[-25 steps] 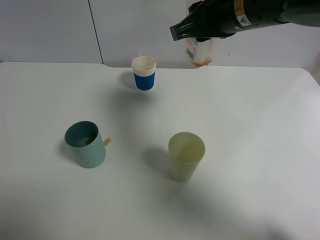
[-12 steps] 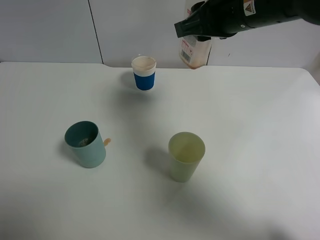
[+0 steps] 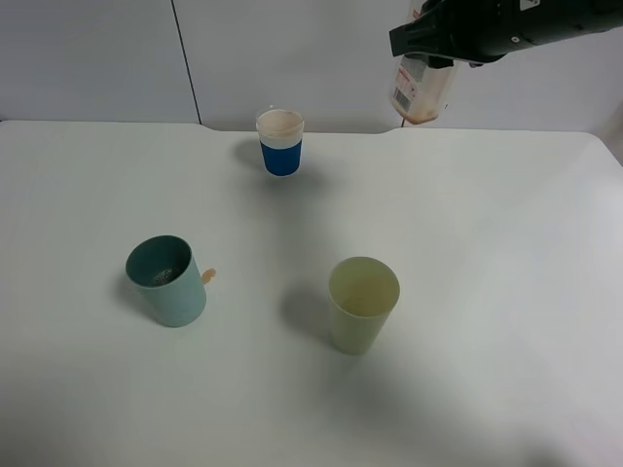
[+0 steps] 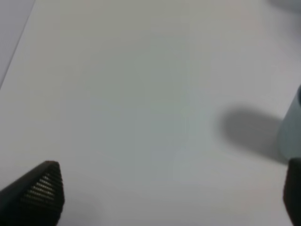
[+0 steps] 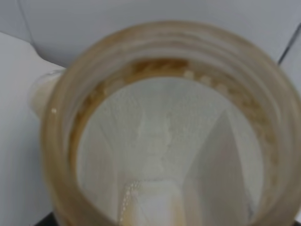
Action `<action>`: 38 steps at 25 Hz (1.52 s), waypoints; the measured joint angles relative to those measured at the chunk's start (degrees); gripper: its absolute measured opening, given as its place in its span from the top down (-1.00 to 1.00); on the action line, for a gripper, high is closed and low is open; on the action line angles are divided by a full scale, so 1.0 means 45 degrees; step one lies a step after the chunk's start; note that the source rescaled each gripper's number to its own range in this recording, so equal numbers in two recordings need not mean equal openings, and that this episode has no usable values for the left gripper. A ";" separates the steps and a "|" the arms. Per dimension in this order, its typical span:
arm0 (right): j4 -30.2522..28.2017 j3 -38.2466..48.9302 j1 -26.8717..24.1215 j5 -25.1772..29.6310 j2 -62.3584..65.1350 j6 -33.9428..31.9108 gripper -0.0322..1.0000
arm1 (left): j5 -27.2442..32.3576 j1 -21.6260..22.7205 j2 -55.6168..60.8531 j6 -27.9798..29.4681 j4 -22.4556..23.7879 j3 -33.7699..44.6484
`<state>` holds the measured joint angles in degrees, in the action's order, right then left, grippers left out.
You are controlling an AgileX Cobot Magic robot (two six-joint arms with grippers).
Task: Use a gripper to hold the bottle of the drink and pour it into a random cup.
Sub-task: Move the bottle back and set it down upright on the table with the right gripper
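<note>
Now your right tool [image 3: 435, 44], pinching the bottle [image 3: 420, 94] by its body, is swinging rightward above the surface [image 3: 506, 243], moving farther from the teal cup [image 3: 165, 280] at front left; you're likely done pouring

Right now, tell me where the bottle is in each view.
Exterior high: bottle at top right, held in the air.
Left wrist: not in it.
Right wrist: bottle fills the picture, open mouth toward the camera.
Shared landmark: the white table, in all three.
</note>
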<state>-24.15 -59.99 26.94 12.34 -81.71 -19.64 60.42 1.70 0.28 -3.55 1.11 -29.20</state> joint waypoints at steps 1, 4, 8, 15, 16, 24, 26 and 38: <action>0.0157 0.0000 -0.0031 0.0000 0.0000 0.0306 0.94 | 0.0000 0.0000 0.0000 0.0000 0.0000 0.0000; 0.1085 0.0000 -0.0226 -0.0086 0.0000 0.1479 0.94 | 0.0000 0.0000 0.0000 0.0000 0.0000 0.0000; 0.2102 0.0505 -0.0785 -0.0766 0.0000 0.2385 0.94 | 0.0000 0.0000 0.0000 0.0000 0.0000 0.0000; 0.2547 0.2951 -0.1659 -0.3268 0.0000 0.2481 0.94 | 0.0000 0.0000 0.0000 0.0000 0.0000 0.0000; 0.2547 0.3190 -0.1669 -0.3621 0.0004 0.2481 0.94 | 0.0000 0.0000 0.0000 0.0000 0.0000 0.0000; 0.2617 0.4030 -0.1672 -0.5059 -0.0078 0.2481 0.94 | 0.0000 0.0000 0.0000 0.0000 0.0000 0.0000; 0.2617 0.4118 -0.1734 -0.5212 -0.0307 0.2481 0.94 | 0.0000 0.0000 0.0000 0.0000 0.0011 0.0000; 0.2781 0.4118 -0.1764 -0.6044 -0.1988 0.2481 0.94 | 0.0000 0.0000 0.0000 0.0000 0.0011 0.0000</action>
<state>-11.64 -41.46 19.01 -14.85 -90.66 -8.48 60.42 1.70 0.28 -3.55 1.16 -29.20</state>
